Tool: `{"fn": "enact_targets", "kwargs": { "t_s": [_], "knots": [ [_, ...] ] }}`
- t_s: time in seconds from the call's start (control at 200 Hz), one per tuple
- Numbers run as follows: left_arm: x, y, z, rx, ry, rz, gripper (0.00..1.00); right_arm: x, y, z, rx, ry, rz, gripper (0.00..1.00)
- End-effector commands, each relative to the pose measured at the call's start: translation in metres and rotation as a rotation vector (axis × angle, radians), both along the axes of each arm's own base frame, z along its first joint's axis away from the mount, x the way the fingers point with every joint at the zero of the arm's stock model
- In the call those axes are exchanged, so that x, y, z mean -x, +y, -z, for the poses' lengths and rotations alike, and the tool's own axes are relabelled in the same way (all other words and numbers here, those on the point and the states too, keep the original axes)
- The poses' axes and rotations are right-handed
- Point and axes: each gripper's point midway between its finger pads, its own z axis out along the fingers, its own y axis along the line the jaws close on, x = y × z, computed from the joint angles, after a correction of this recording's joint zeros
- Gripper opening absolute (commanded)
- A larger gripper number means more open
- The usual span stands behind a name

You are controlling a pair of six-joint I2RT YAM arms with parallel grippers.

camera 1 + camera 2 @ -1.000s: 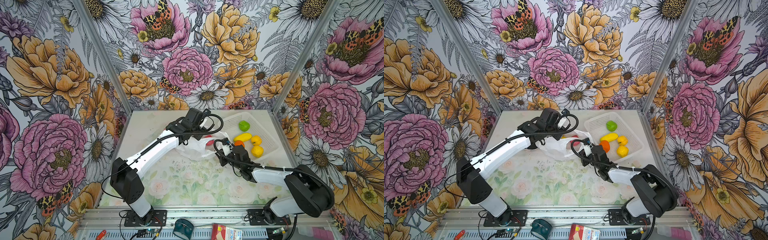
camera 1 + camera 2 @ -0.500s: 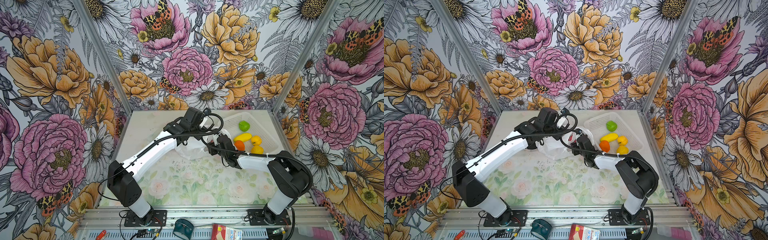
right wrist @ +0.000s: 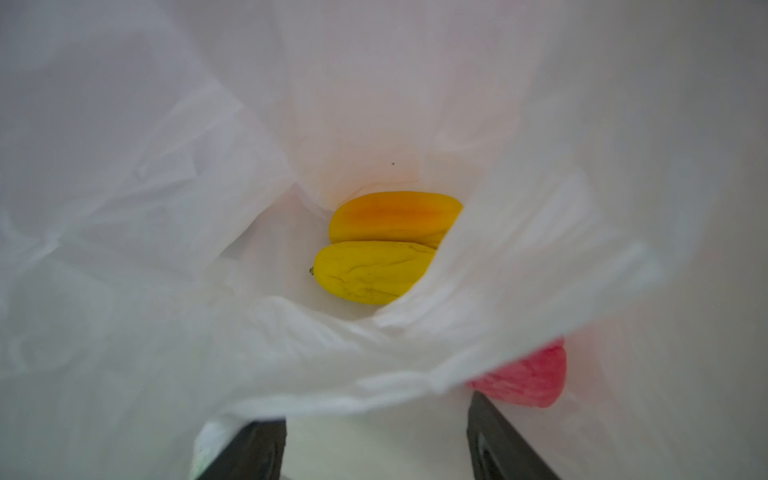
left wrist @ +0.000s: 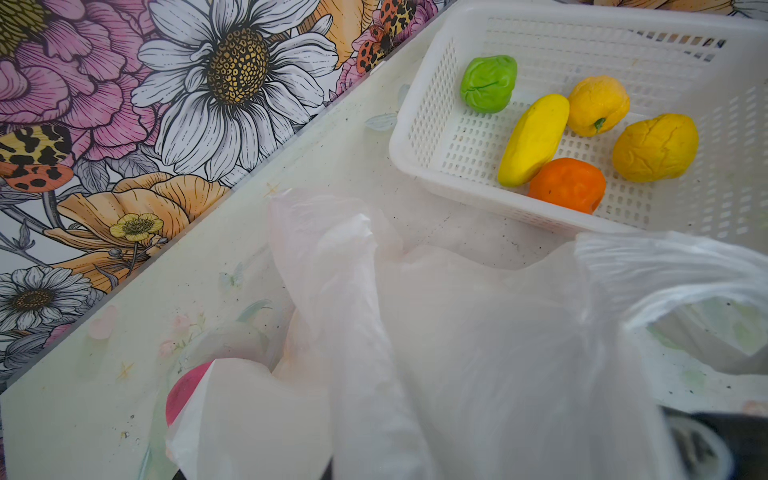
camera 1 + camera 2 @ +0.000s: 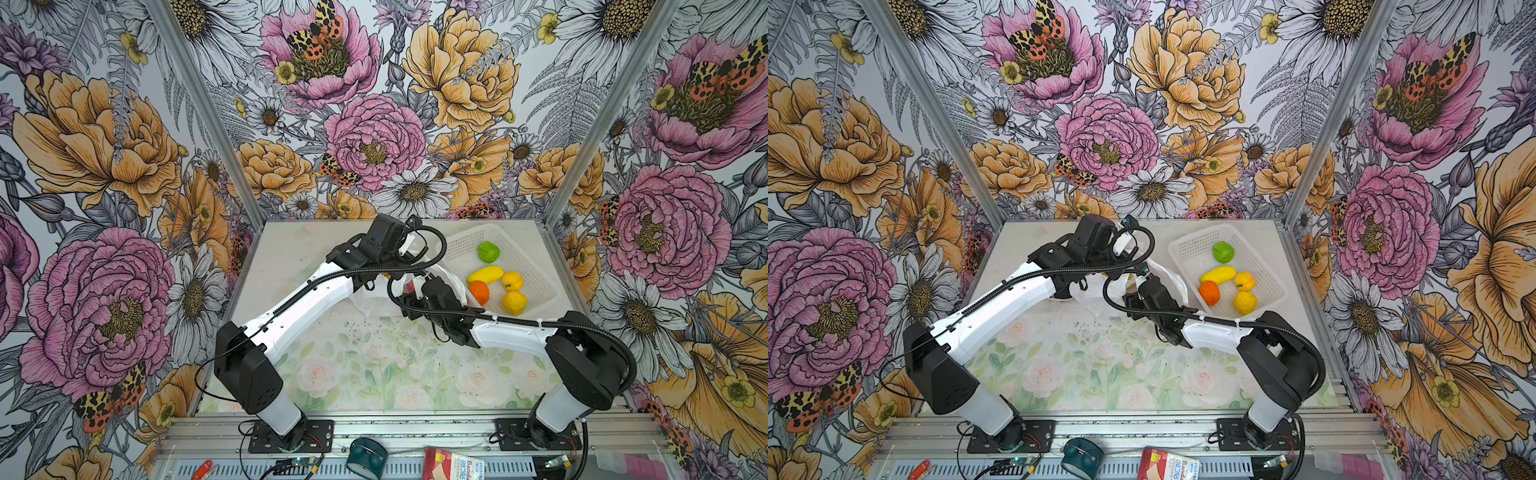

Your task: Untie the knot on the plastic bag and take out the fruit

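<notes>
Now right gripper (image 3: 376,440) gone from basket (image 5: 451,239) into plastic bag (image 3: 166,208), jaws spread, left gripper (image 5: 399,266) clenched on its film, folds half hiding yellow fruit (image 3: 374,270)

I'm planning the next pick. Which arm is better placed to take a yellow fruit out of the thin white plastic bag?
Right. The right gripper is inside the thin white plastic bag, fingers apart, facing two elongated yellow fruits. The left gripper is shut, apparently holding the bag up.
</notes>
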Motion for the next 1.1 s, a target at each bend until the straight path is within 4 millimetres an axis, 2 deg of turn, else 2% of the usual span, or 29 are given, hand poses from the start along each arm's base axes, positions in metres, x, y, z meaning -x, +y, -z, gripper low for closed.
{"fn": "enact_targets", "kwargs": {
  "t_s": [0.0,0.1,0.32,0.52,0.706,0.811,0.866,0.951,1.096],
  "knots": [
    [-0.001,-0.004,-0.016,0.04,-0.026,0.006,0.0,-0.033,-0.018,0.012,0.097,0.014,0.183,0.71],
    [0.001,-0.005,-0.017,0.044,-0.028,0.01,0.0,-0.046,-0.027,0.025,0.137,0.032,0.246,0.71],
    [0.003,-0.006,-0.018,0.047,-0.025,0.02,0.0,-0.061,-0.044,0.041,0.188,0.044,0.313,0.8],
    [0.004,-0.005,-0.022,0.051,-0.032,0.02,0.0,-0.07,-0.045,0.067,0.205,0.125,0.297,0.8],
    [0.004,-0.003,-0.026,0.054,-0.041,0.014,0.0,-0.068,-0.04,0.072,0.183,0.151,0.265,0.79],
    [0.003,-0.001,-0.026,0.052,-0.043,0.005,0.0,-0.066,-0.039,0.072,0.179,0.156,0.257,0.73],
    [0.003,0.0,-0.026,0.05,-0.046,-0.001,0.0,-0.065,-0.041,0.071,0.177,0.156,0.257,0.65],
    [0.001,0.0,-0.024,0.044,-0.044,-0.008,0.0,-0.061,-0.042,0.06,0.149,0.131,0.255,0.55],
    [-0.004,0.001,-0.017,0.02,-0.034,-0.029,0.0,-0.052,-0.045,0.035,0.087,0.085,0.229,0.47]
  ]
}}
